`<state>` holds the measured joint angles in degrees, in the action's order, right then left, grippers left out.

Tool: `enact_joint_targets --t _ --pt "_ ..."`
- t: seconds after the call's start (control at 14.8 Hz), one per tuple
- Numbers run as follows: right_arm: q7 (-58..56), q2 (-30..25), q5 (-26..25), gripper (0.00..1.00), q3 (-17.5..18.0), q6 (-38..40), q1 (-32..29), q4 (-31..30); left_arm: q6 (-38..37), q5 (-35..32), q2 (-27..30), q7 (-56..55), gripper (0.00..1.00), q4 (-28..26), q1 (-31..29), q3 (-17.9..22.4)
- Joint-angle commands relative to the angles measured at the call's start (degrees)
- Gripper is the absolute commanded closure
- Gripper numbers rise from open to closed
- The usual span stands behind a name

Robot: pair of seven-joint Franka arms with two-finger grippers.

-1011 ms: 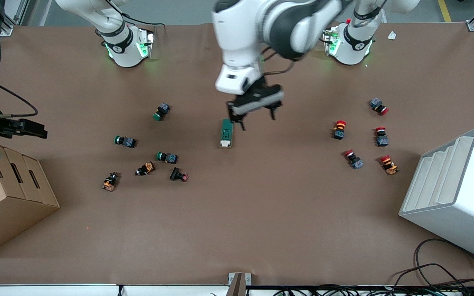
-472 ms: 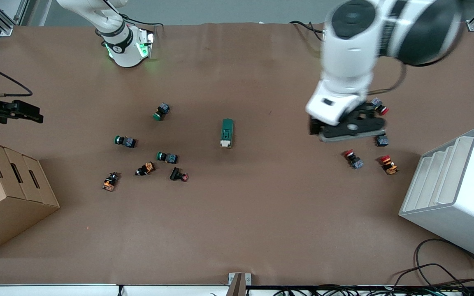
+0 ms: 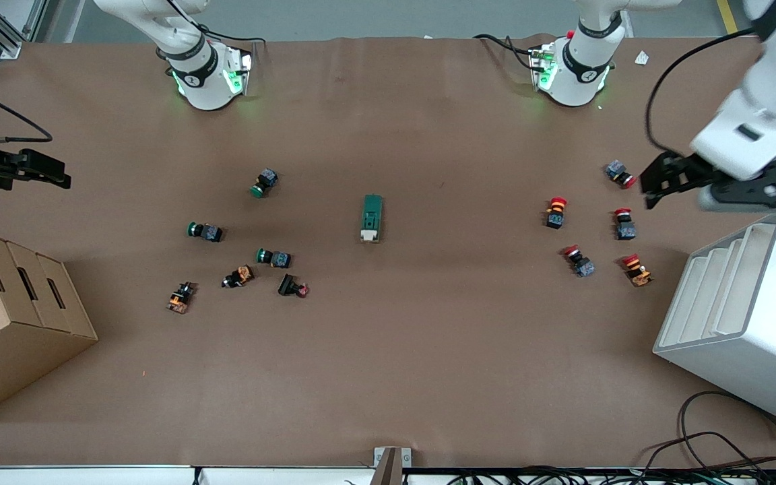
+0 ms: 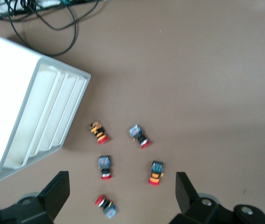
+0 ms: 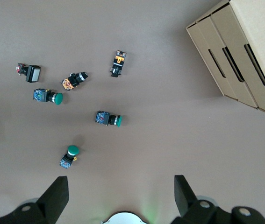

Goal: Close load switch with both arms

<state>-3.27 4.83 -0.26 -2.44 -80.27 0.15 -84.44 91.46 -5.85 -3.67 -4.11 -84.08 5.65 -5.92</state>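
Front view shows the load switch lying flat near the middle of the bench, its white lever end toward the front camera, with nothing touching it. The left gripper hangs in the air at the left arm's end of the bench, over the edge of the white slotted rack and close to the red-capped push buttons; its jaws stand wide apart and hold nothing, as the left wrist view confirms, where both fingers frame the red-capped buttons and the rack's ribbed opening. The right gripper hangs at the right arm's end, above the bench edge just by the cardboard box; in the right wrist view its jaws are likewise spread wide and empty, with the green-capped push buttons and the box below them and one end of the load switch just showing at the picture's edge. The green-capped buttons lie between the box and the load switch, well apart from the red-capped group.
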Motion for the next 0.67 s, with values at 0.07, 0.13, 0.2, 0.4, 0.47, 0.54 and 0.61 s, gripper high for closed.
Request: enact_joint_targets --t 0.07,0.13,0.2,0.4,0.47,0.54,0.61 --pt "0.11 -2.55 -1.32 0.0 1.65 -0.94 -1.38 -2.74 -4.43 1.88 3.05 1.2 0.0 -2.76 0.33 -0.23" --pt "0.11 -2.72 -1.32 0.0 1.73 -1.03 -1.47 -2.74 -4.62 3.9 4.27 1.29 0.0 -3.8 -0.2 0.12" --pt "0.2 -2.81 -1.23 0.0 1.73 -0.94 -1.56 -2.74 -4.62 5.74 5.76 1.29 0.0 -5.82 -1.33 0.21" --pt "0.11 -3.07 -1.32 0.0 1.73 -0.94 -1.73 -2.74 -4.54 6.2 9.46 1.2 0.0 -9.87 -1.78 0.38" --pt "0.2 -3.16 -1.32 0.0 1.73 -0.86 -1.82 -2.74 -4.53 6.29 10.42 1.2 0.0 -11.01 -1.87 0.47" --pt "0.2 -3.16 -1.23 0.0 2.08 -0.86 -2.26 -2.66 -4.53 6.29 11.83 1.2 0.0 -12.24 -2.13 0.56" --pt "0.2 -3.16 -1.23 0.0 3.39 -0.77 -3.3 -2.66 -4.1 6.29 13.58 1.2 0.0 -13.82 -2.31 0.56"
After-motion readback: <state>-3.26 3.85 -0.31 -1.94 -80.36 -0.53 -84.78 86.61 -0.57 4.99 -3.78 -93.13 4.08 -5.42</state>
